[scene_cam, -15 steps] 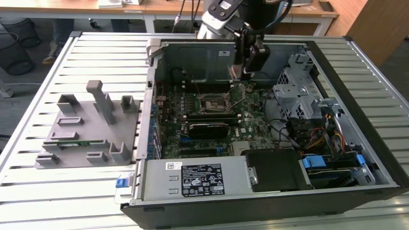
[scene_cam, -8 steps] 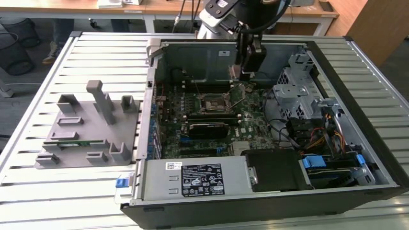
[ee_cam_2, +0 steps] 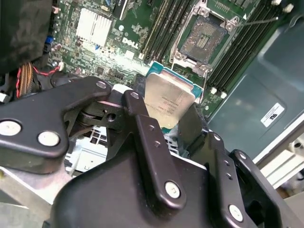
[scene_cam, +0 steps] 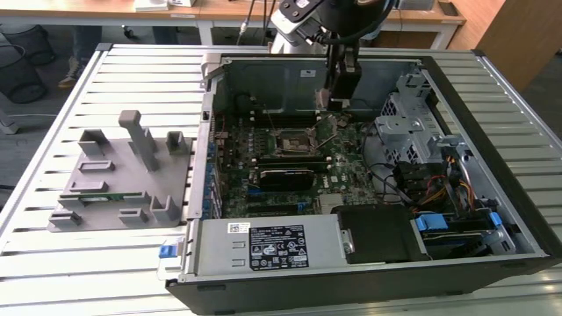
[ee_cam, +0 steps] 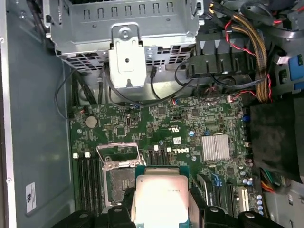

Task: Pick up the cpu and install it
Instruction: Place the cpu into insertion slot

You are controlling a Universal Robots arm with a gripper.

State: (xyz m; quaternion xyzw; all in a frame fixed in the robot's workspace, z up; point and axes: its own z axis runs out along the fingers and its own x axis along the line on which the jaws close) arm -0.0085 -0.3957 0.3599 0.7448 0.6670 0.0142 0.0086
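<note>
The cpu (ee_cam_2: 170, 102) gripped edgewise between the two black fingers (ee_cam_2: 142, 123), over the motherboard (ee_cam: 190, 118) near its open socket (ee_cam_2: 203, 40).

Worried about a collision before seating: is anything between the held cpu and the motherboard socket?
Nothing visible. The gripper holds the cpu over the motherboard, close beside the socket, whose contact bed lies uncovered with nothing resting on it.
</note>
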